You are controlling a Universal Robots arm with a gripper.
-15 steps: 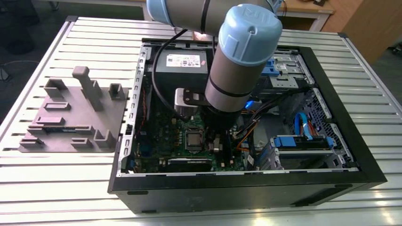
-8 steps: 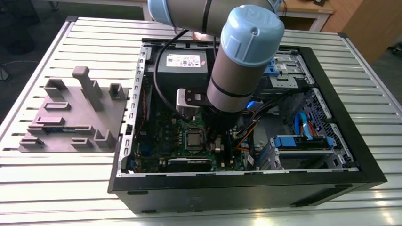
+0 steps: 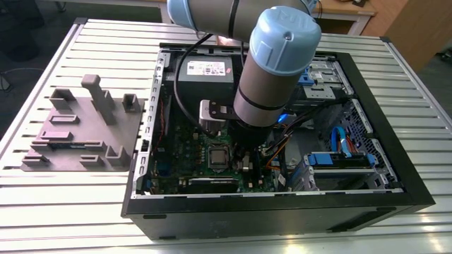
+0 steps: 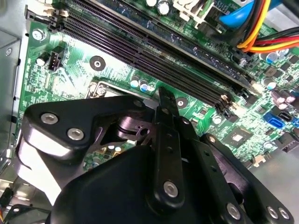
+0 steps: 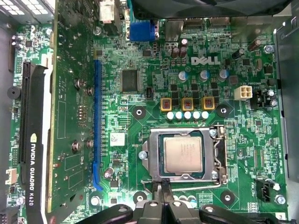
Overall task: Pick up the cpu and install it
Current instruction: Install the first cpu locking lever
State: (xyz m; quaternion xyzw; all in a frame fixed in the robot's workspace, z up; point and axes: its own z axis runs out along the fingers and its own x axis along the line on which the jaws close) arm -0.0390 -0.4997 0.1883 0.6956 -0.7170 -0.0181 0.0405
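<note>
The cpu (image 5: 183, 156) is a small square chip with a silver-grey top. It lies flat in the motherboard's socket, inside a metal frame (image 5: 218, 154) with a wire lever along its edge. In the exterior view the cpu (image 3: 217, 156) sits on the green motherboard (image 3: 190, 145) inside the open computer case, just to the exterior view's left of the arm's wrist. My gripper (image 5: 161, 187) hangs over the socket's edge beside the chip, its thin black fingers pressed together with nothing between them. The second wrist view has the gripper (image 4: 162, 95) over the board near the memory slots.
A graphics card (image 5: 32, 140) stands on edge beside the socket. Black memory slots (image 4: 140, 51) and a bundle of coloured cables (image 4: 261, 28) run close by. A power supply box (image 3: 205, 71) and blue drive bays (image 3: 339, 159) fill the case. A grey fixture plate (image 3: 84, 132) lies on the slatted table.
</note>
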